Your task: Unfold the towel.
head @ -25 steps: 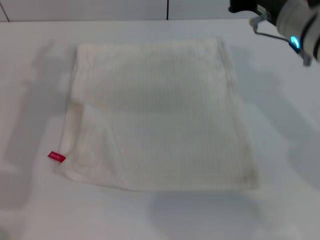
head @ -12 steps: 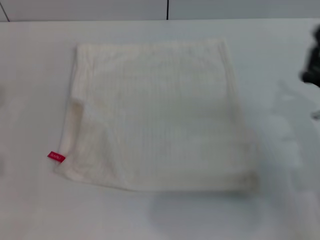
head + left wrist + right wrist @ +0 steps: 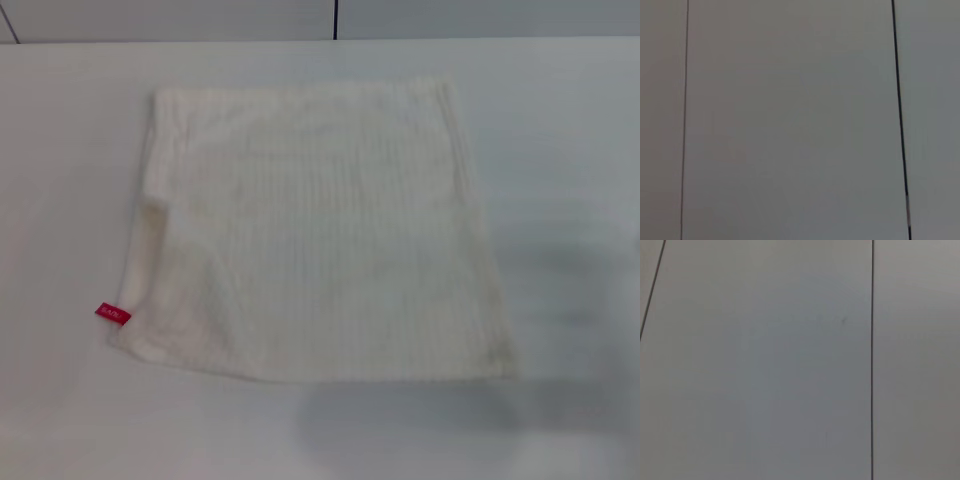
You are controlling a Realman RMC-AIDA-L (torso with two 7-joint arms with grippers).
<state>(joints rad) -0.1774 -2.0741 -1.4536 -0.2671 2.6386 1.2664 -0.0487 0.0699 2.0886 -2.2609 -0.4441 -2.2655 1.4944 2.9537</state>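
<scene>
Towel (image 3: 315, 230) lies spread flat on the white desk (image 3: 560, 150), near its middle, roughly square, red-pink tag (image 3: 113, 314) at its near-left corner. Neither gripper shows in any view; jaws' state cannot be told. Wrist views show only grey panels.

No readable text.
Small red tag (image 3: 113, 314) at corner of towel (image 3: 320, 230); lettering too small to make out.

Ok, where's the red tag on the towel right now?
In the head view, the red tag sits at the towel's near corner on the robot's left, lying flat on the white table.
</scene>
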